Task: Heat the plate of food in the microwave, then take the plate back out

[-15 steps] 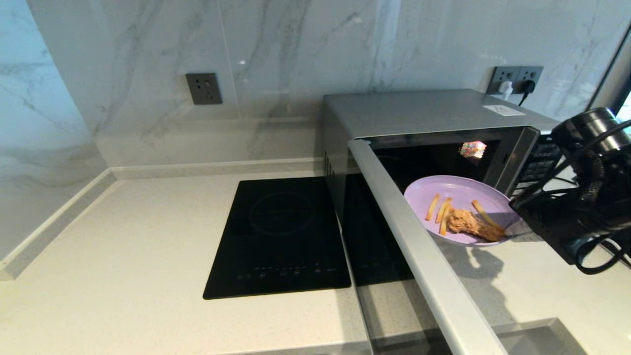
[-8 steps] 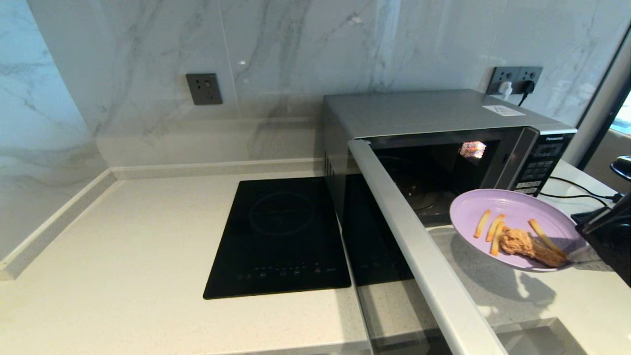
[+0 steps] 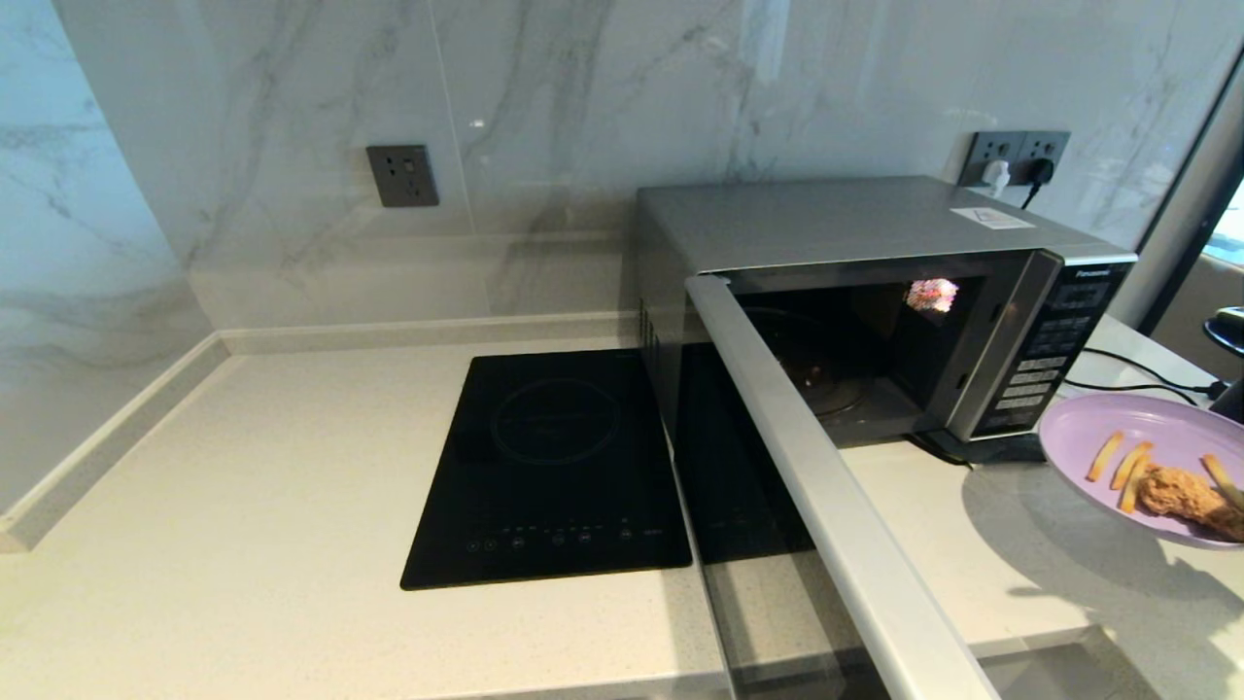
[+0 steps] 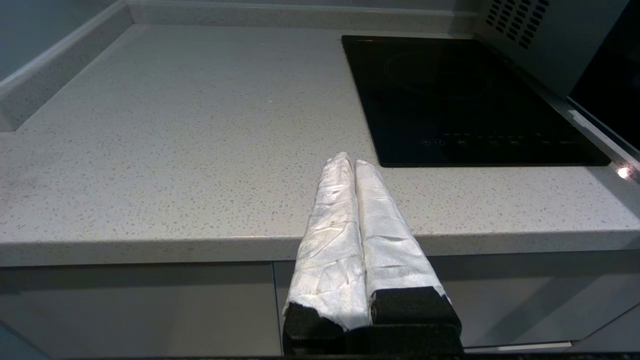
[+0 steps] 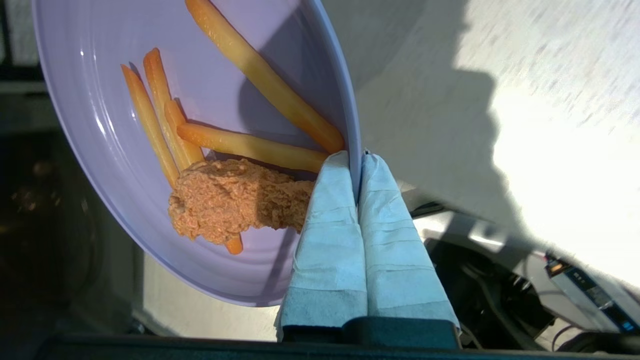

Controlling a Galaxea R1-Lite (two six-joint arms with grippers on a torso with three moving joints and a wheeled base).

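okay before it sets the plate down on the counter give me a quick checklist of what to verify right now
1. Right gripper pinching the plate of food by its rim: ok.
2. Fries and chicken on the plate: ok.
3. Plate clear of the microwave: ok, out to its right.
4. Microwave door open, not blocking the plate: ok.
5. Bare counter under the plate: cannot tell, cable close by.
6. Left gripper parked by the counter's front edge: ok.

Left gripper: white-wrapped fingers lying pressed together, hanging before the counter's front edge, lower centre of frame. Speckled pale countertop: spreading across the frame. Black induction hob: sitting upper right. Microwave: showing its vented grey side, top right corner.
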